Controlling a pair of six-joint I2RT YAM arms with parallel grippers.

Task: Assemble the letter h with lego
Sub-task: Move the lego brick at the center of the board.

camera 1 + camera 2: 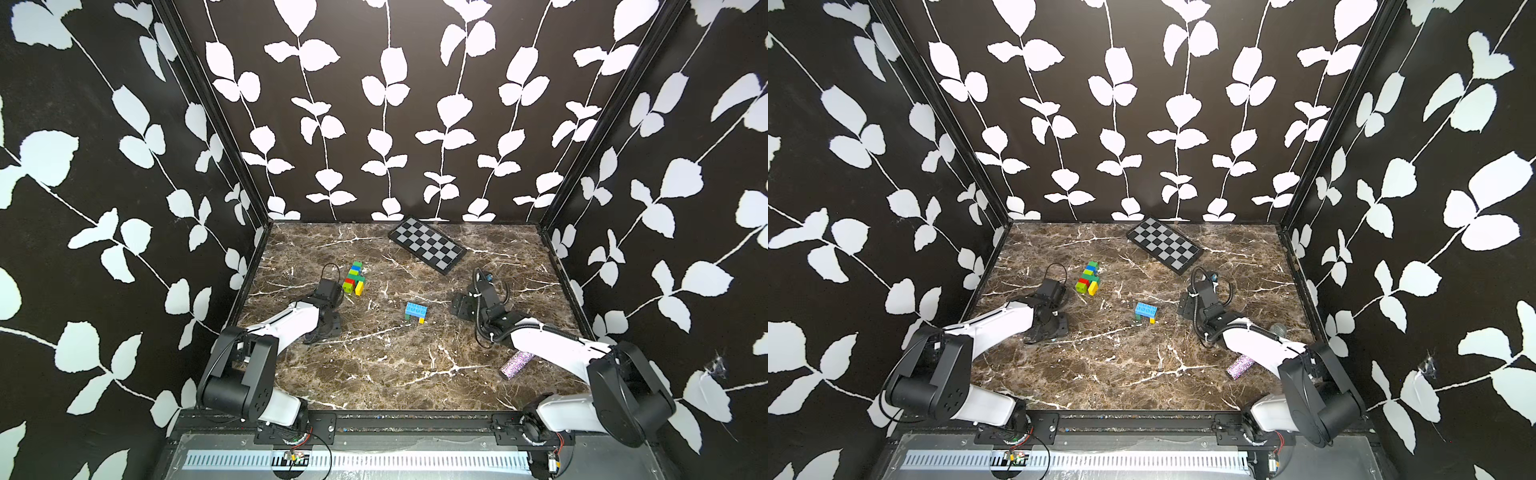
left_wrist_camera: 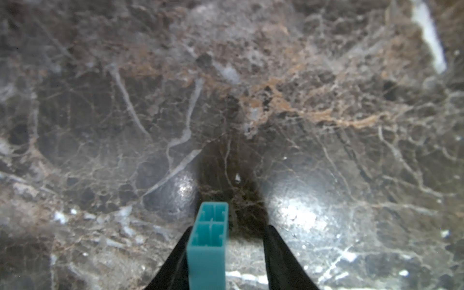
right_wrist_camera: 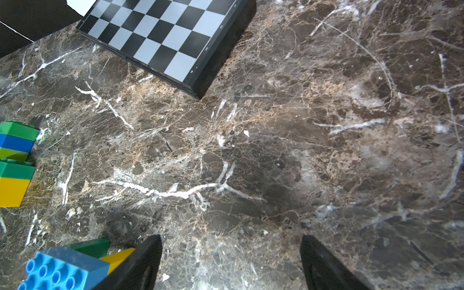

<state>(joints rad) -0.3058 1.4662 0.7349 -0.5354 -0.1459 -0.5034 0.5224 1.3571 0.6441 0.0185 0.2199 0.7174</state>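
A joined stack of lego (image 1: 354,278) in green, blue, lime, red and yellow lies left of centre in both top views (image 1: 1088,277). Near the middle stands a pale blue lego plate (image 1: 416,311) on green and yellow bricks, also seen in the right wrist view (image 3: 62,268). My left gripper (image 2: 229,227) hangs low over bare marble. A teal lego brick (image 2: 208,241) rests against one finger, and a gap shows between it and the other finger. My right gripper (image 3: 230,237) stands open and holds nothing, just right of the pale blue plate.
A black-and-grey checkered board (image 1: 428,245) lies at the back of the marble table (image 1: 374,374). A glittery purple cylinder (image 1: 515,365) lies near the right arm's base. Dark leaf-patterned walls close in three sides.
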